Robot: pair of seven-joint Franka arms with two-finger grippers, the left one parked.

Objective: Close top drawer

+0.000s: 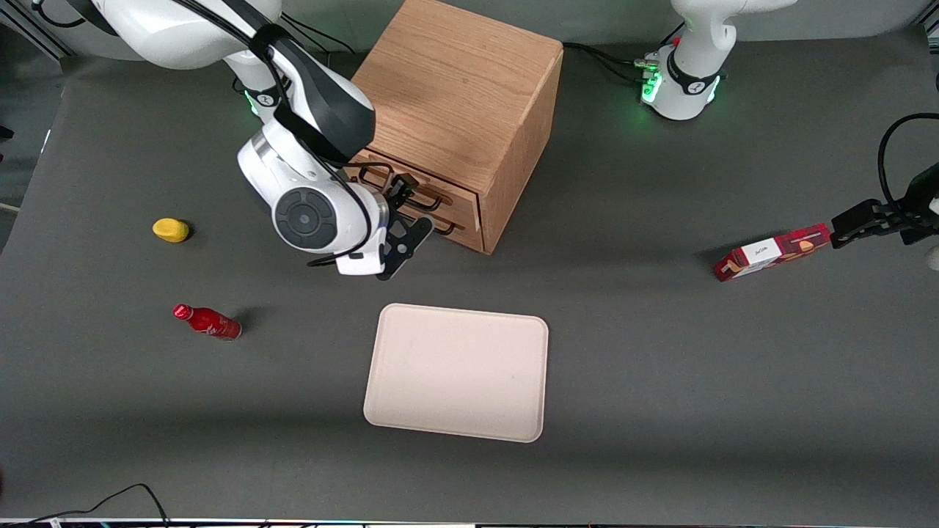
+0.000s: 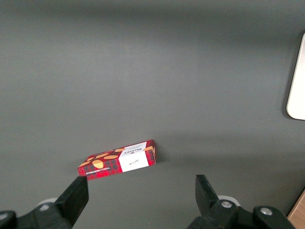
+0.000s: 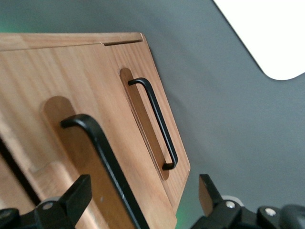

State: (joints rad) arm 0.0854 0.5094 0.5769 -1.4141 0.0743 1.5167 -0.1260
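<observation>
The wooden cabinet (image 1: 455, 95) stands at the back middle of the table. Its top drawer (image 1: 456, 196) has a black wire handle (image 1: 425, 196), above the lower drawer (image 1: 463, 229). The top drawer's front looks close to level with the lower drawer's front. My right gripper (image 1: 406, 209) is open right in front of the top drawer. In the right wrist view the gripper (image 3: 143, 193) has one finger on each side of the top drawer's handle (image 3: 95, 143), not closed on it. The lower drawer's handle (image 3: 159, 124) lies farther off.
A cream tray (image 1: 456, 370) lies nearer the front camera than the cabinet. A red bottle (image 1: 207, 321) and a yellow object (image 1: 170, 229) lie toward the working arm's end. A red cookie box (image 1: 772, 253) lies toward the parked arm's end.
</observation>
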